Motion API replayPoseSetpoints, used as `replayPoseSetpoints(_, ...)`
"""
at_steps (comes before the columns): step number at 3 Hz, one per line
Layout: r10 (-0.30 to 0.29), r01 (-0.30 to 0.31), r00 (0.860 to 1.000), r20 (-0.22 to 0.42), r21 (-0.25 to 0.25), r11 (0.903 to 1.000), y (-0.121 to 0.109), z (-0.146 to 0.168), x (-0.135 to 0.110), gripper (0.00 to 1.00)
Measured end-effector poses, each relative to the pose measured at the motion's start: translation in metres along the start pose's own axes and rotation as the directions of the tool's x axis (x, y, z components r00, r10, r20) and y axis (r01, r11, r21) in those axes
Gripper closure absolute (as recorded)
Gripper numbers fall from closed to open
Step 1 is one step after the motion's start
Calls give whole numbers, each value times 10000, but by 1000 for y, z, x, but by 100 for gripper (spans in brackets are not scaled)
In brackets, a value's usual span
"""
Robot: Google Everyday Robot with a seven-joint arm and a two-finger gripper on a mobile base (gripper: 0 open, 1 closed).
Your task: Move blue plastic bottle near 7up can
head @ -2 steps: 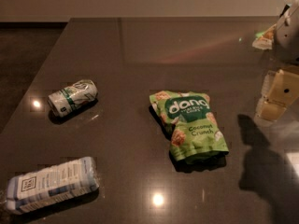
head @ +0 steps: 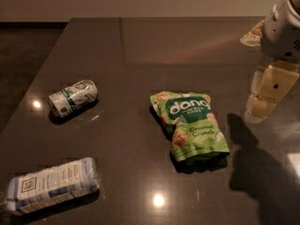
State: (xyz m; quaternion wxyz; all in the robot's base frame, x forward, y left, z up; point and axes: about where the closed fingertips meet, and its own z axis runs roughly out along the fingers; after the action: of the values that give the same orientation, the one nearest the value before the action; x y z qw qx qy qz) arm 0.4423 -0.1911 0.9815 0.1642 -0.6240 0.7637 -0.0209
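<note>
The blue plastic bottle (head: pixel 49 184) lies on its side at the table's near left corner, its pale blue and white label facing up. The 7up can (head: pixel 72 98) lies on its side further back on the left, a good way from the bottle. My gripper (head: pixel 263 97) hangs above the table at the far right, well away from both, with nothing in it.
A green "dang" snack bag (head: pixel 191 124) lies flat in the middle of the dark table (head: pixel 140 46), between the gripper and the can. The table's left edge runs close beside the can and bottle. The gripper's shadow falls on the near right.
The gripper has shifted slightly left. The bottle, can and bag have not moved.
</note>
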Motion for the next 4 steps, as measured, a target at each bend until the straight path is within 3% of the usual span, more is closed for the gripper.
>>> replayPoseSetpoints(1,-819,843,9948,608,-382,9957,12,4,-39,0)
replayPoseSetpoints(2,-1702,1785,9801,1020,-778,9809,36,13,-76,0)
replayPoseSetpoints(3,-2476,2579,9619,1156,-845,9625,67,23,-108,0)
replayPoseSetpoints(4,-3063,3164,9432,1286,-664,9463,111,41,-145,0)
